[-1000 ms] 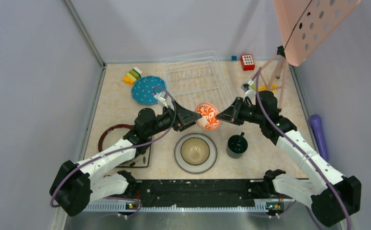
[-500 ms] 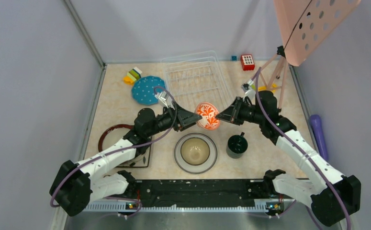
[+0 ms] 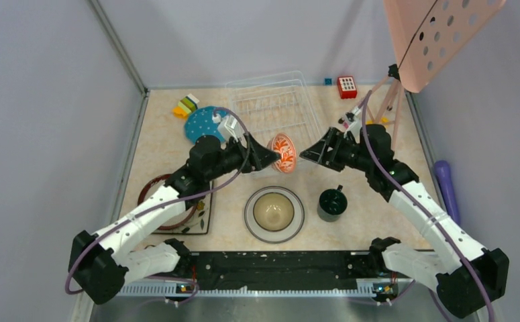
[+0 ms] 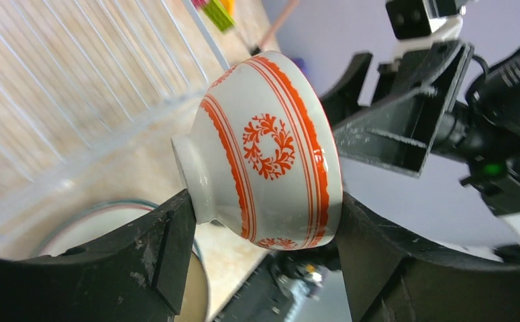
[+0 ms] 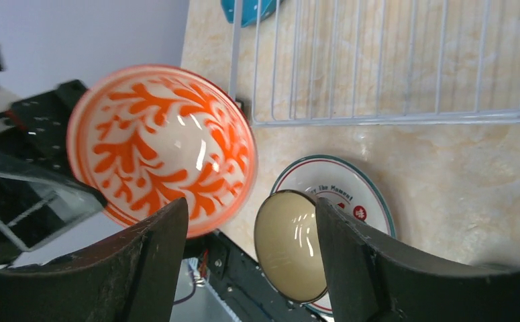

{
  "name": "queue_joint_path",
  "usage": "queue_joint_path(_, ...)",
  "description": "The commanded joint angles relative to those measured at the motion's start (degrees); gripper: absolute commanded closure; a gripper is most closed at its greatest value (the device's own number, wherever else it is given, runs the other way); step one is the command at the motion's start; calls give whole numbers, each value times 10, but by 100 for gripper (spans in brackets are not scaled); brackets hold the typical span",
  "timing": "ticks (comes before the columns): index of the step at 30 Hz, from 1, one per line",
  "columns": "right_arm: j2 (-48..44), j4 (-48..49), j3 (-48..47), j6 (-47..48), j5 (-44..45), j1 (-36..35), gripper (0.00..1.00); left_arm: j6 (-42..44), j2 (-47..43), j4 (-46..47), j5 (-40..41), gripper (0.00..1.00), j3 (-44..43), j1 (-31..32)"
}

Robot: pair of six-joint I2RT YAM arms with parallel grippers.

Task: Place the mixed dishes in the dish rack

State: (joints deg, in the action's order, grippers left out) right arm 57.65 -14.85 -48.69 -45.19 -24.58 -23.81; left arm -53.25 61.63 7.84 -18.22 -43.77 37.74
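- The orange-white bowl (image 3: 284, 153) is still up off the counter (image 3: 160, 151). It hangs in the air, tipped on its side, and has shifted slightly toward 11 o'clock from where it hung a second ago.
- My left claw (image 3: 270, 155) has it — closed down on the bowl, one finger by the foot and the other by the rim.
- My right claw (image 3: 308, 154) gapes wide and holds nothing. It sits just at 3 o'clock of the bowl, facing its patterned inside.
- The dish rack (image 3: 277, 111) lies at 12 o'clock of the bowl, its near edge close by, with no dish in it yet.
- I judge the pick done and the carry begun — the brown bowl (image 3: 274, 210) and dark green mug (image 3: 331, 202) wait at 6 and 5 o'clock.
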Motion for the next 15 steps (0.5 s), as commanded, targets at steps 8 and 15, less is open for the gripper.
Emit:
queue_joint_path(8, -103, -69, -33, 71, 182, -5, 33, 399, 121, -240, 132, 100, -257, 5)
queue_joint_path(15, -141, -106, -41, 102, 227, -5, 34, 564, 203, -251, 286, 100, -315, 53)
